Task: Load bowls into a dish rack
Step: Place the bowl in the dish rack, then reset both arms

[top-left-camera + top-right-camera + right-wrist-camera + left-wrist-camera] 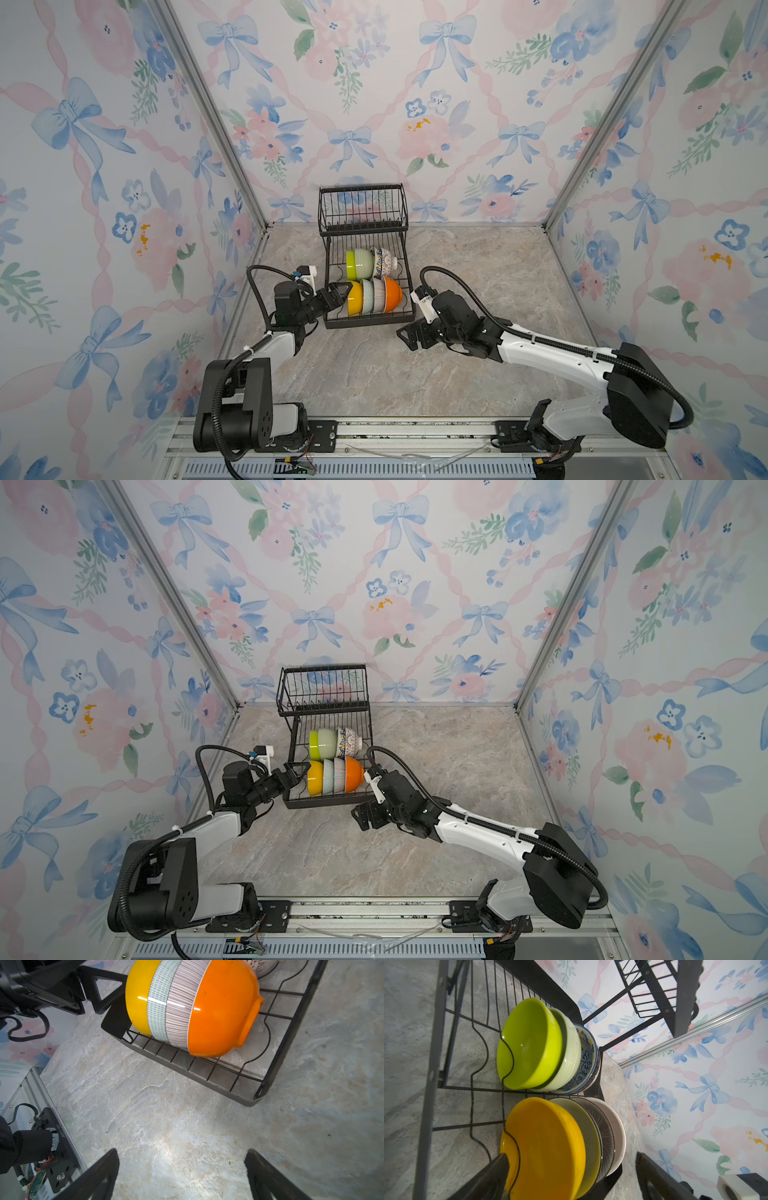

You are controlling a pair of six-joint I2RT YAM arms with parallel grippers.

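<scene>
The yellow bowl [355, 301], on edge in the dish rack's [370, 323] near row, lies just right of the wide-open, empty left end effector [344, 295].

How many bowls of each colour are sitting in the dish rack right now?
lime green bowl: 1
pale green bowl: 1
blue-patterned white bowl: 1
brown-patterned white bowl: 1
yellow bowl: 1
pale teal bowl: 1
striped white bowl: 1
orange bowl: 1
Total: 8, all in the dish rack.
</scene>
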